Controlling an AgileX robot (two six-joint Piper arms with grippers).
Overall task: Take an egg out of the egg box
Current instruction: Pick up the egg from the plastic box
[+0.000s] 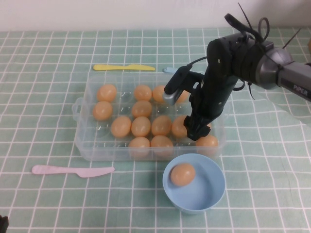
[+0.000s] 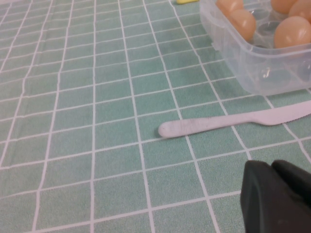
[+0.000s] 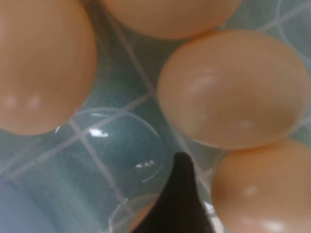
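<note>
Over the green checked tablecloth, the large clear plastic rectangular egg box with moulded round wells is sitting near the middle of the high view, holding about a dozen small smooth tan-orange eggs. The right arm's black gripper is reaching down into the box at its four o'clock corner, among the eggs of the front rows, with one egg lying just beside its tip toward five o'clock. Its fingers are wide apart, and the right wrist view is showing a single dark fingertip poking up over an empty well, with eggs crowding close around it. One of those eggs is lying just beyond the tip; whether it is touching the finger cannot be told.

A round light-blue bowl is standing just outside the box at about five o'clock from it, and one more tan-orange egg is resting inside it.

A pale pink plastic knife is lying on the cloth at seven o'clock from the box, near its front wall. A yellow plastic knife is lying just behind the box at twelve o'clock.

The left gripper is hanging fairly high over the cloth, well apart from the box, with the pink knife lying beyond it; its dark fingers are pressing together with nothing between them.
</note>
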